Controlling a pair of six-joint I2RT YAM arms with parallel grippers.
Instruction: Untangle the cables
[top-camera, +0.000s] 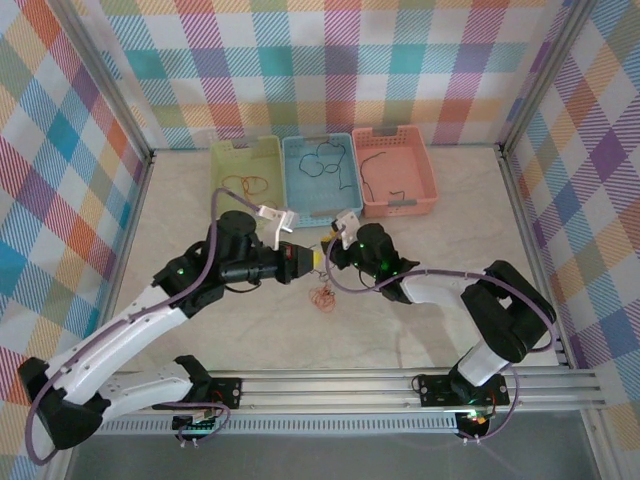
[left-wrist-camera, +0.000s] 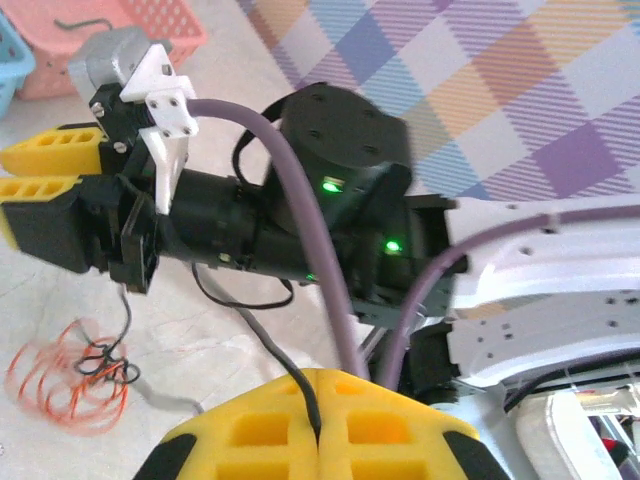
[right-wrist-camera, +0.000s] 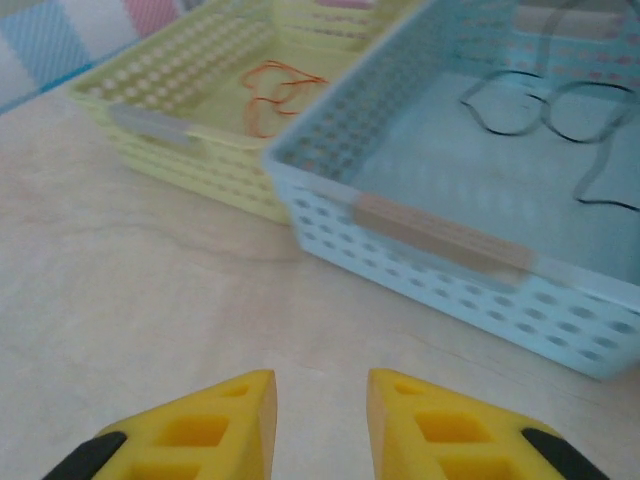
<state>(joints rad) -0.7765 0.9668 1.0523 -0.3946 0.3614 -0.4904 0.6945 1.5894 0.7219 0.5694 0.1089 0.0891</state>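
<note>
A loose tangle of red-orange cables (top-camera: 322, 296) lies on the table below the two grippers, with a black cable (left-wrist-camera: 262, 338) knotted into it (left-wrist-camera: 70, 378). My left gripper (left-wrist-camera: 322, 385) is shut on that black cable, which runs from the pinch toward the tangle. My right gripper (right-wrist-camera: 320, 400) faces the left one (top-camera: 312, 260) from close by (top-camera: 330, 252). Its yellow fingers (right-wrist-camera: 230, 420) stand apart over bare table with nothing between them. Single cables lie in the baskets: orange (top-camera: 248, 184), dark (top-camera: 325, 160) and black (top-camera: 372, 185).
Three baskets stand in a row at the back: yellow-green (top-camera: 222, 160), blue (top-camera: 292, 190) and pink (top-camera: 428, 175). The blue basket's near wall (right-wrist-camera: 440, 270) is just ahead of my right gripper. Checked walls and a metal frame close the table in.
</note>
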